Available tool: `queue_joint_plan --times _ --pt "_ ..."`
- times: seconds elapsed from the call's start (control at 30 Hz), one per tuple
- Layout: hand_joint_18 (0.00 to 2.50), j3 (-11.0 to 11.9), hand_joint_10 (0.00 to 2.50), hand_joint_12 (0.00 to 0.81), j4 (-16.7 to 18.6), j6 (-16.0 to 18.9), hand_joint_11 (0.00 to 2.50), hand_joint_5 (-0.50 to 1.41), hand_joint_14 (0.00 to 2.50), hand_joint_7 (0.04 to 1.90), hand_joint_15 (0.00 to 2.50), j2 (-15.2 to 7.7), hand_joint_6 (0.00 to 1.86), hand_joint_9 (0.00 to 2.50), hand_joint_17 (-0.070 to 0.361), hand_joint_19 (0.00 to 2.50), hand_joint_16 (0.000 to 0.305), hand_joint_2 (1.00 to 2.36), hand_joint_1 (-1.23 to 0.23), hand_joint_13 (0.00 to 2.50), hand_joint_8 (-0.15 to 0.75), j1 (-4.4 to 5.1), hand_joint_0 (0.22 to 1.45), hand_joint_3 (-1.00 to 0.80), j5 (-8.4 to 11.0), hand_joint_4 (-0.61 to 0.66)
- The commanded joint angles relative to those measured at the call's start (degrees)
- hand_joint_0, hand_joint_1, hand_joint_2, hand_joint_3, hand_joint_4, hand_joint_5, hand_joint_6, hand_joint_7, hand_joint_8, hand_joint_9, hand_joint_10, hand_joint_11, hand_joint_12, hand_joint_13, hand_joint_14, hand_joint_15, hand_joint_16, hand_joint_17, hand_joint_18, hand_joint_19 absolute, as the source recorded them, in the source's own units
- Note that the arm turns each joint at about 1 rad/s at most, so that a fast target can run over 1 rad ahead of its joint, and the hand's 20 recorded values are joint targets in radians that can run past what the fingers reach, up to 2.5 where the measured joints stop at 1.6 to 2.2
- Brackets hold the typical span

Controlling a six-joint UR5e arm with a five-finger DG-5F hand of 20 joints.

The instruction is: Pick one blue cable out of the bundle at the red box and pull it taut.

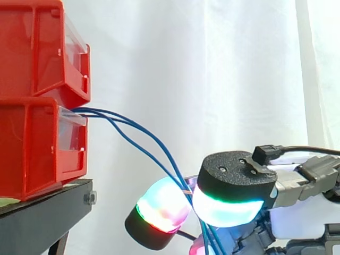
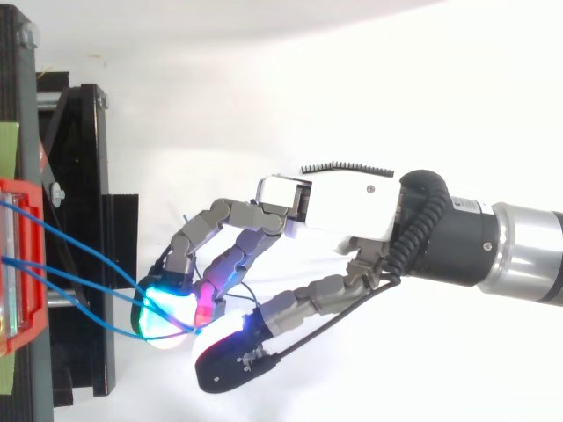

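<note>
Several thin blue cables (image 1: pixel 139 139) leave the front of the lower red bin (image 1: pixel 32 151) and curve down to the right toward my hand (image 2: pixel 352 211). In the top view the blue cables (image 2: pixel 79 251) fan out from the bin and meet between the glowing fingertips (image 2: pixel 163 312). The fingers are curled, and the thumb pad (image 1: pixel 228 207) and a finger pad (image 1: pixel 162 204) close on the strands where they cross. I cannot tell how many strands are pinched. Below the pads the cables hang on downward.
A second red bin (image 1: pixel 37 48) sits on top of the lower one. Both rest on a black stand (image 1: pixel 48 212) at the left. A white curtain fills the background behind the hand.
</note>
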Motion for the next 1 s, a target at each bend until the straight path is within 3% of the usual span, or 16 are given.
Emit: queue_joint_plan --times 0.0,0.1,0.33,0.53,0.7,0.97 --pt "0.85 0.1 0.01 0.368 -0.3 0.0 0.69 -0.17 0.01 0.65 0.35 0.1 0.98 0.99 0.11 0.43 0.049 1.01 -0.94 0.9 0.38 0.0 0.78 -0.41 0.0 -0.02" --pt "0.86 0.2 0.01 0.365 -0.6 0.0 0.7 -0.18 0.01 0.6 0.36 0.1 0.98 0.97 0.11 0.42 0.049 1.0 -0.95 0.9 0.373 0.0 0.78 -0.48 0.0 0.02" --pt "0.88 0.4 0.01 0.386 -1.1 0.0 0.71 -0.16 0.01 0.59 0.37 0.1 0.94 1.03 0.118 0.46 0.053 1.0 -0.91 0.92 0.402 0.0 0.55 -0.5 0.0 0.08" --pt "0.9 0.5 0.01 0.388 -1.1 0.0 0.72 -0.14 0.01 0.65 0.37 0.1 0.93 1.11 0.118 0.48 0.053 1.0 -0.78 0.95 0.422 0.0 0.58 -0.49 0.0 0.06" --pt "0.91 0.5 0.01 0.385 -1.1 0.0 0.86 -0.14 0.01 0.66 0.39 0.1 0.93 1.19 0.116 0.49 0.052 1.01 -0.78 0.98 0.419 0.0 0.62 -0.42 0.0 0.05" --pt "0.93 0.6 0.0 0.384 -1.2 0.0 1.1 -0.14 0.01 0.65 0.42 0.1 0.94 1.27 0.114 0.49 0.051 1.0 -0.81 1.03 0.412 0.0 0.63 -0.48 -0.35 0.04"
